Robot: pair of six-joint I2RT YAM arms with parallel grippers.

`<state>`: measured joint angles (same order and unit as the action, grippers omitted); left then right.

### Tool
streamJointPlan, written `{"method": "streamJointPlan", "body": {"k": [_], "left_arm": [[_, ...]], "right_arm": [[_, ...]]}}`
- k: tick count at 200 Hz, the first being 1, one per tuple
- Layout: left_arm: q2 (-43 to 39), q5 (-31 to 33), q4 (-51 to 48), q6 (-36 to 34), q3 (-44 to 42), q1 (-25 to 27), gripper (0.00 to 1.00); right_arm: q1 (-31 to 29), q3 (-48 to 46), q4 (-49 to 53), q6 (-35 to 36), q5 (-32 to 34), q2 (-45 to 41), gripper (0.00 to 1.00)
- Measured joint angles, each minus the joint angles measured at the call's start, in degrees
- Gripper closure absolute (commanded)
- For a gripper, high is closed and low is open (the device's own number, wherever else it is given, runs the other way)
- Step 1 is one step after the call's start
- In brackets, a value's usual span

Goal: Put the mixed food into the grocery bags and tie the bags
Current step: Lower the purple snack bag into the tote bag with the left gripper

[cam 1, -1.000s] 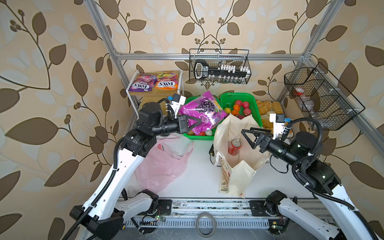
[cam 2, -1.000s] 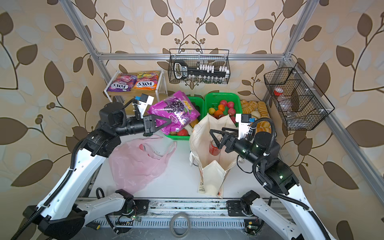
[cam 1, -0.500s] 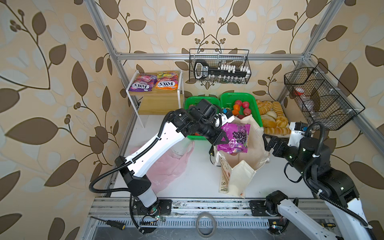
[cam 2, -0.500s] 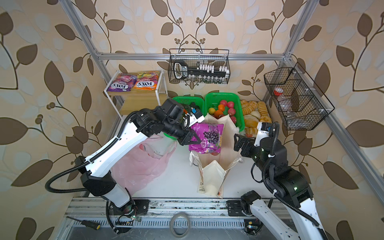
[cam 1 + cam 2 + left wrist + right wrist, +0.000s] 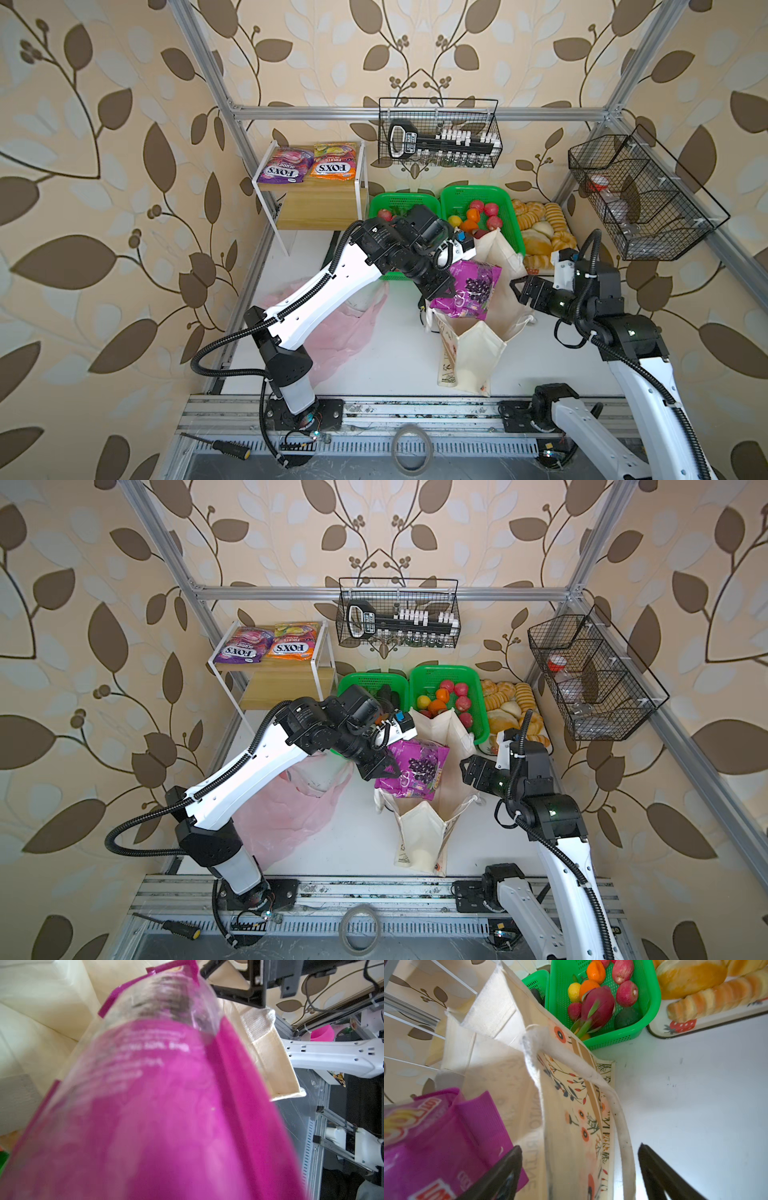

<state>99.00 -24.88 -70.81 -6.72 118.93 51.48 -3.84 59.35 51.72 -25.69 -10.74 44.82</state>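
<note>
White worktop (image 5: 395, 361): left gripper (image 5: 442, 291), clamped on the purple packet (image 5: 471, 289), holds it tilted above the open canvas tote (image 5: 469, 353); right gripper (image 5: 516, 287), jaws apart, straddles its handle (image 5: 623, 1118).

In a top view, the left gripper (image 5: 441, 291) reaches across the middle and pinches the purple grape-picture packet (image 5: 471, 291) by its edge, over the open mouth of the cream canvas tote (image 5: 473, 349). The right gripper (image 5: 519, 289) sits just beside the tote's right wall. The pink plastic bag (image 5: 353, 328) lies crumpled under the left arm, and green baskets (image 5: 473, 191) of fruit stand behind.
</note>
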Motion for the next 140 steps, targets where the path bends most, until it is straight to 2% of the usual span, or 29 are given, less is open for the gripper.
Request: {"method": "streamJointPlan", "body": {"k": [25, 53, 78, 108, 140], "left_arm": [[4.31, -0.15, -2.56, 1.62, 6.14, 0.81, 1.00], [11.13, -2.19, -5.84, 6.12, 13.09, 1.38, 1.00], [14.75, -2.75, -9.05, 9.60, 13.84, 1.86, 1.00], [16.92, -6.32, -11.26, 14.34, 13.84, 2.21, 1.00], [17.66, -9.31, -11.23, 19.45, 13.79, 2.43, 1.00]], "right_arm": [[0.00, -0.52, -1.27, 1.42, -2.21, 0.42, 0.54], [0.11, -1.49, -2.71, 1.68, -2.86, -0.09, 0.68], [0.11, -2.34, -3.69, 2.45, -3.30, -0.66, 0.82], [0.11, -2.80, -4.48, 2.62, -3.93, -0.83, 0.88], [0.11, -3.17, -5.03, 2.82, -4.09, -1.11, 0.88]]}}
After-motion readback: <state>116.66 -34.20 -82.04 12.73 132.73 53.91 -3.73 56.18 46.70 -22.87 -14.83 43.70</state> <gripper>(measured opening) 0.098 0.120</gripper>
